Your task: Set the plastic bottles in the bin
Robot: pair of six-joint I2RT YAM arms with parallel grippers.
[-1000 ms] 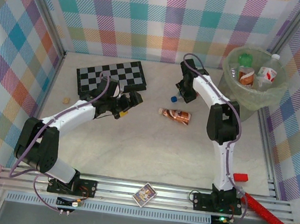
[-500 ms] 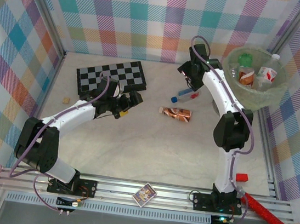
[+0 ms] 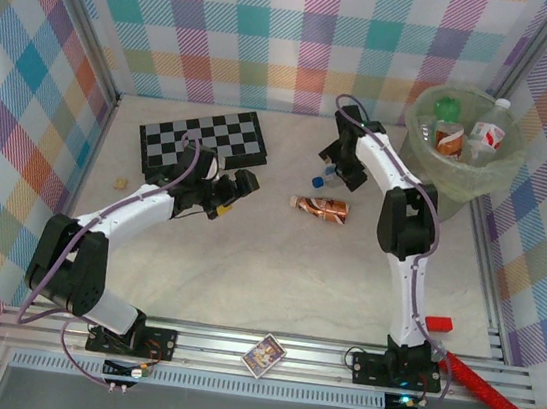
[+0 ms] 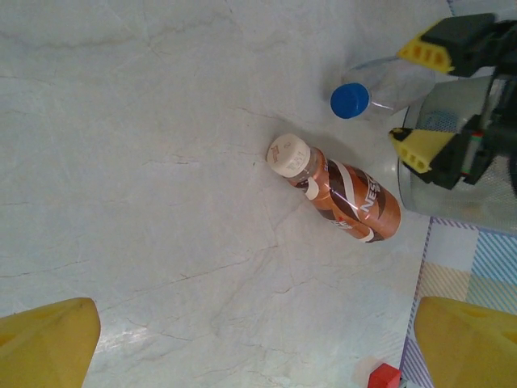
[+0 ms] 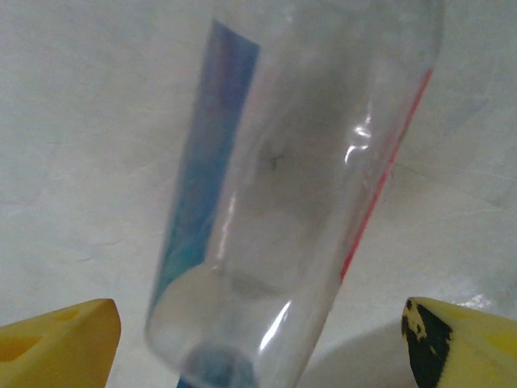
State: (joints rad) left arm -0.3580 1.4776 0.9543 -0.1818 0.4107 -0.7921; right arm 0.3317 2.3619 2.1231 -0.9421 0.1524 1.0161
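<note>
Brown bottle (image 4: 343,194): lies flat on the bench (image 4: 121,162), white cap on. Clear blue-capped bottle (image 4: 380,89): lies just beside it, between the spread fingers of the right hand (image 4: 420,103), touched by neither. Left hand (image 4: 258,343): hangs wide open, holds nothing. Bin (image 3: 459,174): stands at the far right of the bench, holds several bottles (image 3: 451,137).

— "Does the right gripper (image 3: 339,163) sit lower again?"
— "Yes, after lifting away it drops back over the clear bottle (image 5: 307,178), and its jaws spread wider than a second ago."
</note>
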